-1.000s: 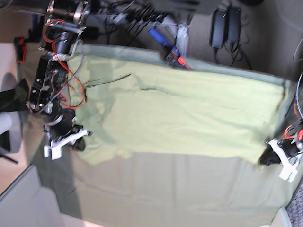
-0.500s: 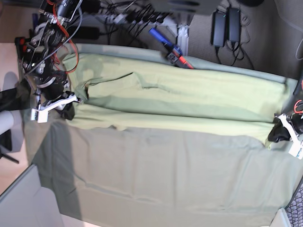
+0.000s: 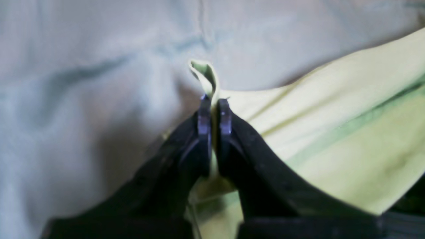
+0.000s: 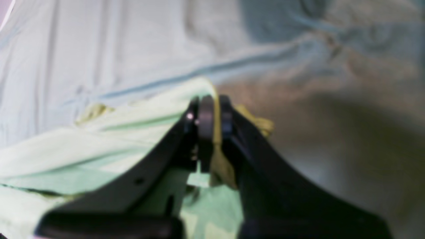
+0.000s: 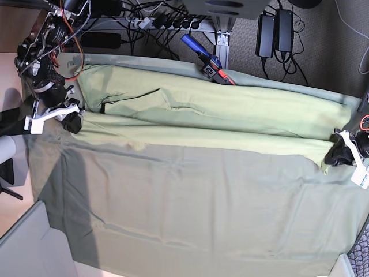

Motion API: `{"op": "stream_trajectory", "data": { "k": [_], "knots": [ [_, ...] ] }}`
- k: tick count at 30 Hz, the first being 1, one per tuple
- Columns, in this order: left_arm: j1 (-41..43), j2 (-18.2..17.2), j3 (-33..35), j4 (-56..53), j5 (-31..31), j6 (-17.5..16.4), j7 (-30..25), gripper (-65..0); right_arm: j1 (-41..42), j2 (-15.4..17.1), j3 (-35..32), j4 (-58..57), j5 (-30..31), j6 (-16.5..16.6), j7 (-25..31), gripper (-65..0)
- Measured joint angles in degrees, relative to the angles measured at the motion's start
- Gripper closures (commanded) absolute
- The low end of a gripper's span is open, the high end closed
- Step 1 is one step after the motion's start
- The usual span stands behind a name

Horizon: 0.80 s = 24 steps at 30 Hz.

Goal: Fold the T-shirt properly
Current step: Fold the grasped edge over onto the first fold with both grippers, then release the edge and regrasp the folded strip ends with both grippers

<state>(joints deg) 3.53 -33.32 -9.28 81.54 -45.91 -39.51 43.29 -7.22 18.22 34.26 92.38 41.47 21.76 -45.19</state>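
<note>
The pale yellow-green T-shirt (image 5: 219, 118) lies stretched across the far half of the table, folded lengthwise into a long band. My left gripper (image 5: 337, 154) is at the right edge of the base view, shut on the shirt's near corner. In the left wrist view its black fingers (image 3: 214, 113) pinch a fold of the T-shirt (image 3: 332, 132). My right gripper (image 5: 72, 122) is at the left edge of the base view, shut on the other near corner. In the right wrist view the jaws (image 4: 211, 116) clamp the T-shirt (image 4: 99, 146).
A duller grey-green table cloth (image 5: 190, 213) covers the table under the shirt. Cables, power bricks (image 5: 275, 32) and a blue and red tool (image 5: 204, 60) lie beyond the far edge. A pale grey-white panel stands at the table's near left corner (image 5: 52, 242).
Both grippers have pulled the shirt's near edge away toward the far side of the table. The visible band of shirt has become narrower and more table cloth shows.
</note>
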Motion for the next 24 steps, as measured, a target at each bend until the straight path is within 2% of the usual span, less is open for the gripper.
{"op": "stream_trajectory", "data": {
  "k": [6,7,9,10,11,12,24],
  "knots": [
    [1.86,-0.02,-0.02,0.00,-0.57,0.00,0.46,-0.8,-3.28,-0.63,0.11,-0.02,-0.13,0.15,0.04,0.0],
    [2.21,-0.02,-0.02,0.00,-1.16,0.00,0.44,-8.9,-3.58,-0.63,0.11,-0.02,-0.50,0.13,0.11,0.0],
    [2.71,-0.02,-0.02,0.00,-1.05,0.00,0.50,-26.5,-4.37,-0.61,0.11,-0.02,-1.05,0.13,0.35,-21.3],
    [2.93,-0.02,-0.02,-0.02,-1.09,0.00,0.52,-32.9,-4.63,-0.61,0.11,-0.02,-1.60,0.15,0.33,-32.0],
    [3.02,-0.02,-0.02,-0.02,-1.11,0.00,0.55,-35.7,-4.68,-0.59,0.13,-0.02,-1.95,0.13,0.28,-40.6],
    [2.99,-0.02,-0.02,-0.02,-1.09,0.00,0.55,-35.8,-4.70,-0.57,0.13,-0.02,-2.16,0.13,0.61,-44.7],
    [2.97,-0.02,-0.02,0.00,-7.82,0.02,0.46,-35.7,-1.88,-0.28,4.83,4.81,-0.50,0.13,2.95,-44.3]
  ]
}}
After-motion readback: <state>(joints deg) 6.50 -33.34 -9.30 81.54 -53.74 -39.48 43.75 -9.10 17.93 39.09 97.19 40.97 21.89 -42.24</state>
